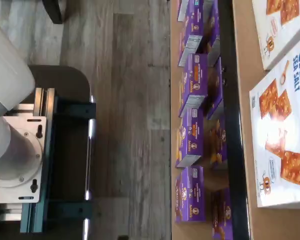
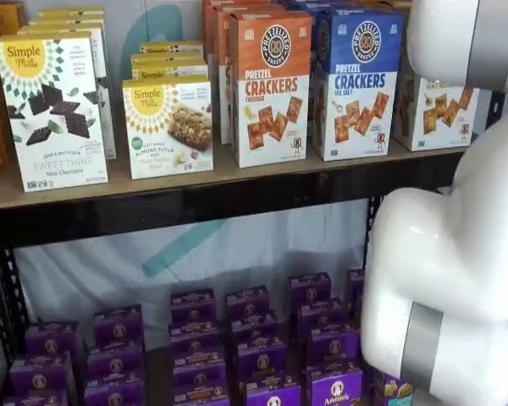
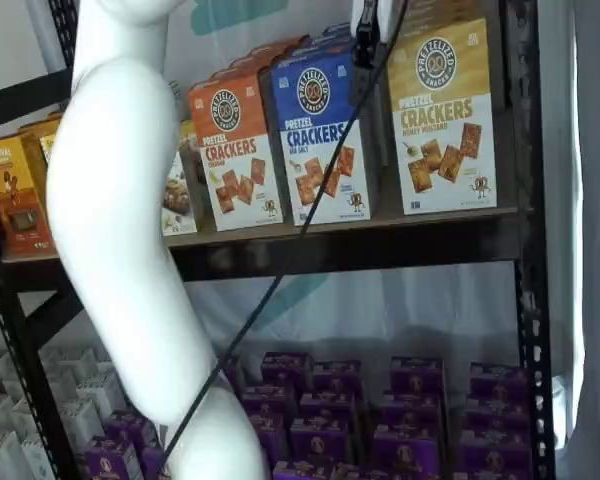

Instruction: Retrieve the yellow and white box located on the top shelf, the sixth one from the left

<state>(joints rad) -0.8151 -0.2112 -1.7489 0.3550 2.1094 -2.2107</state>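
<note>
The yellow and white box stands upright at the right end of the top shelf, next to the blue-topped crackers box. In a shelf view only its white lower part with crackers shows behind my white arm. My gripper hangs from the view's upper edge in front of the gap between the blue-topped and yellow boxes. Only dark finger parts and a cable show, with no clear gap. The wrist view shows the blue-lettered sea-salt box, not the yellow one.
An orange-topped crackers box and two Simple Mills boxes stand further along the shelf. Several small purple boxes fill the lower level. A black upright stands right of the yellow box. The dark mount with white plate shows in the wrist view.
</note>
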